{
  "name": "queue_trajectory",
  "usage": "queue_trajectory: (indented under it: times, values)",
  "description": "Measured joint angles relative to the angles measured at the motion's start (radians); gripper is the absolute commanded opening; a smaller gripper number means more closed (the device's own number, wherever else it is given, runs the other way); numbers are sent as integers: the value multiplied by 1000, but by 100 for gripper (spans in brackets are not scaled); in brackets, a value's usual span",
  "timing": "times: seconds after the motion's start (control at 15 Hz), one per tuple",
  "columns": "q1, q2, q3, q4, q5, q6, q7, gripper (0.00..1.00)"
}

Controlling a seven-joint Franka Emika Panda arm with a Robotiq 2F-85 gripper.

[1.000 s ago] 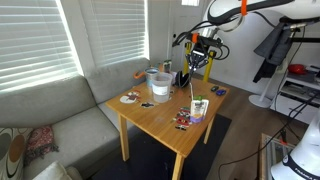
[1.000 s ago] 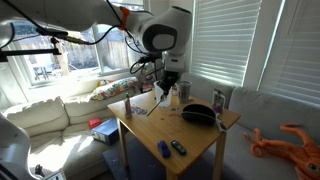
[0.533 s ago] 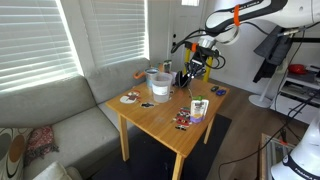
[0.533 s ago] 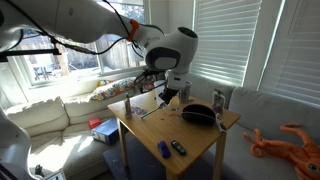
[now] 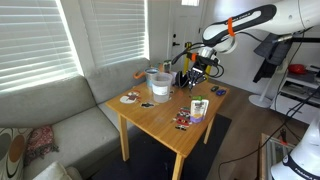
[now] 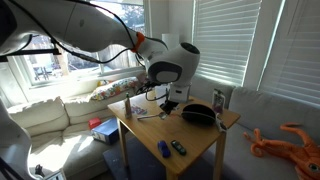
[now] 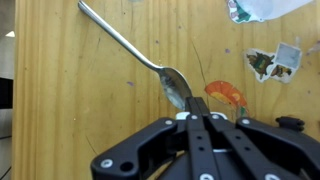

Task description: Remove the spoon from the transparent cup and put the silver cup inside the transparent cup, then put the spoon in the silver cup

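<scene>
— So, where is the spoon (image 7: 130, 48)?
— Out of both cups. In the wrist view it runs slantwise across the wooden table (image 7: 60, 120), handle pointing away, bowl nearest the gripper (image 7: 196, 108).
— And the gripper?
— Its fingers are pressed together just above the near edge of the bowl, holding nothing. The handle rests on the wood.
— The cups?
— In an exterior view the transparent cup (image 5: 160, 90) stands upright near the table's edge on the couch (image 5: 60, 112) side. The silver cup (image 5: 152, 76) is just behind it, either touching or nearly so. The gripper hangs low over the table near them, apart from both.
— Anything else close by?
— An orange scrap (image 7: 226, 93) lies just beside the bowl, and flat stickers (image 7: 272, 62) lie a little farther off.
</scene>
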Motion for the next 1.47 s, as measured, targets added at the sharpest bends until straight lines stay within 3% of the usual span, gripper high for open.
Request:
queue_trajectory:
  times: [0.2,0.27,0.6,1.0,1.13,1.27,1.47]
  values:
    - [0,13,-3,0,-9,1,0,0]
    - [0,16,-3,0,-15,1,0,20]
    - [2,18,-3,10,-66,7,-1,54]
    - [42,-84,52,108,-307,1,0,95]
    - [65,-102,85,161,-375,-18,-1,100]
    - [86,-94,116,215,-433,-19,-20,98]
    - [89,-89,122,221,-436,-19,-17,100]
